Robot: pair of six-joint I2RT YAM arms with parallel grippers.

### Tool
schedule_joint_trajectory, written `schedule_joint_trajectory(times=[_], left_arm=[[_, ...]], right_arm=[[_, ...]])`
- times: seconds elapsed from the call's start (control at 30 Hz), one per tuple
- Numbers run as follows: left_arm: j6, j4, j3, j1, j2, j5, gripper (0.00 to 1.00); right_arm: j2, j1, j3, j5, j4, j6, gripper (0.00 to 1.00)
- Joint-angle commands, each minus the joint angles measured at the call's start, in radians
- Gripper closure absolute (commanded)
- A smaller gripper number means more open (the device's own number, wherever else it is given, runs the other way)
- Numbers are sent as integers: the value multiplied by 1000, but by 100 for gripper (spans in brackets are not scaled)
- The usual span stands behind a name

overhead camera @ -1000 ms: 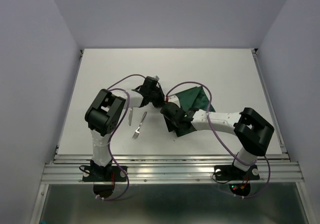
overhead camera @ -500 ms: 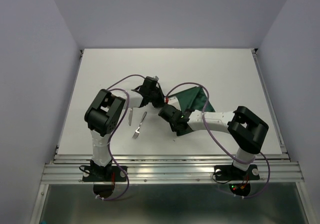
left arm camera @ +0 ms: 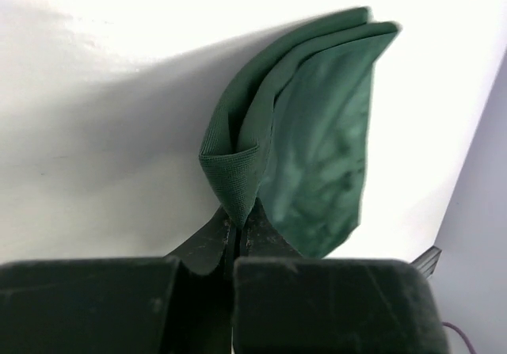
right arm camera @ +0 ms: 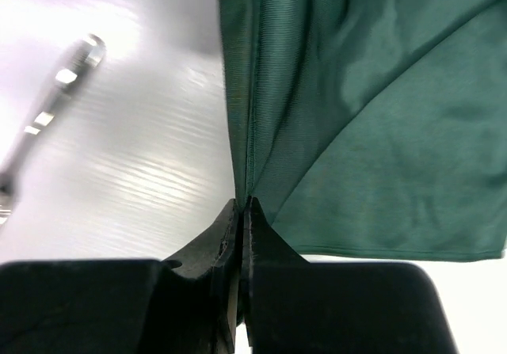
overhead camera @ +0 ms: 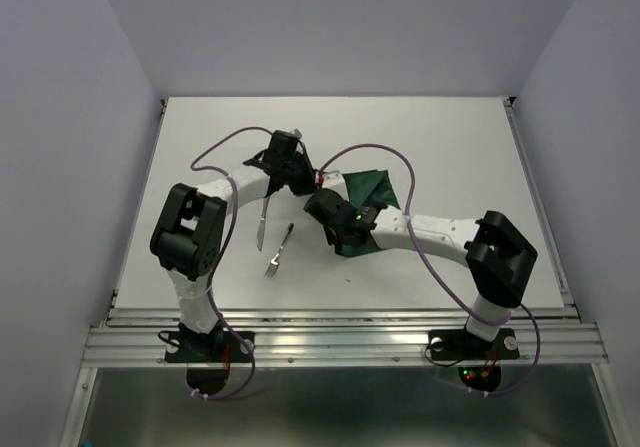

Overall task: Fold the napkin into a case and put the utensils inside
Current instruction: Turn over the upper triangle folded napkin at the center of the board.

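Surface: a white tabletop [overhead camera: 450, 147], enclosed by pale lilac walls [overhead camera: 80, 117] on three sides, with a metal rail [overhead camera: 340, 332] along its near edge.

The napkin [overhead camera: 372, 189] lies near the middle of the tabletop, folded into layers. My left jaws are closed tight on a small raised fold at its left edge. My right jaws are closed tight on the edge of its near left part. The fork [overhead camera: 278, 250] lies flat to the left of the napkin, apart from it. The knife [overhead camera: 261, 225] lies just beyond the fork, farther from the napkin.

From above, both my wrists cover the napkin's left side, so neither grip point shows there. In the right wrist view a blurred silver piece [right arm camera: 59, 85] left of the napkin is cut off by the frame edge. I cannot tell which utensil it is.
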Motion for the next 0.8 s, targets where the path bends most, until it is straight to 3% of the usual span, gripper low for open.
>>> schedule_joint_trajectory(times=[0.0, 0.3, 0.77], left_arm=[[62, -81, 73, 34, -101, -13, 100], [110, -109, 89, 122, -170, 6, 100], [150, -124, 39, 185, -259, 20, 100]], right_arm=[[-21, 23, 104, -24, 3, -13, 99], [28, 32, 226, -53, 5, -22, 99], [98, 32, 288, -122, 29, -16, 99]])
